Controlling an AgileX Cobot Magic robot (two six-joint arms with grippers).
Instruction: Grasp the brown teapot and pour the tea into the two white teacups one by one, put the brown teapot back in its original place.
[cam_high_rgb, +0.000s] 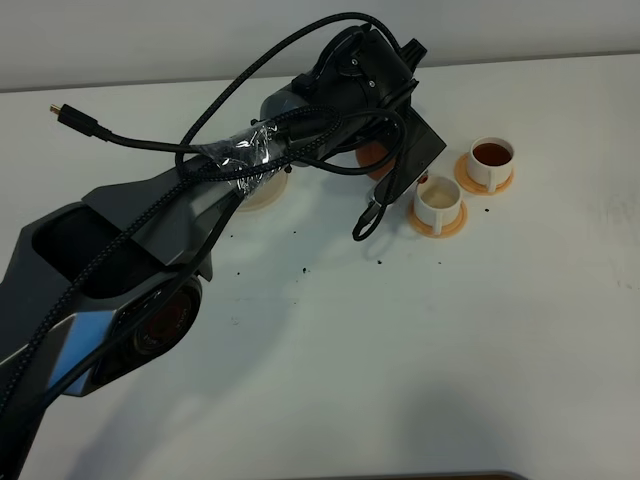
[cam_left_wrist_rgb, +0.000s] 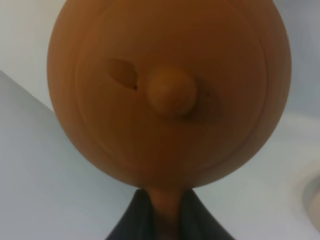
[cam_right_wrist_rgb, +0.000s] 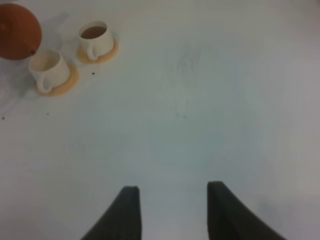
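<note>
The left gripper (cam_left_wrist_rgb: 165, 214) is clamped narrow on the side handle (cam_left_wrist_rgb: 166, 202) of the brown teapot (cam_left_wrist_rgb: 170, 90), whose lid knob (cam_left_wrist_rgb: 172, 92) faces the wrist camera. The pot hangs off the desk (cam_high_rgb: 420, 350), just beside the two white teacups. The farther teacup (cam_high_rgb: 491, 160) already holds dark tea. The nearer teacup (cam_high_rgb: 438, 200), standing on its orange saucer (cam_high_rgb: 437, 226), looks pale inside and so empty or barely started (whether any tea is running just now cannot be made out, since the arm hides the spout from above). By that reckoning the first pour is done and the second is the step in hand. The next move calls for bringing the spout over the nearer cup's rim and tipping the pot gently, without knocking the cup or its saucer. After that the pot must be levelled and carried back to the beige coaster (cam_high_rgb: 262, 192), which lies partly hidden under the arm on the far side from the cups. The right gripper (cam_right_wrist_rgb: 172, 210) hangs with its jaws partly open and nothing between them, well away from the cups, and has no part here.
</note>
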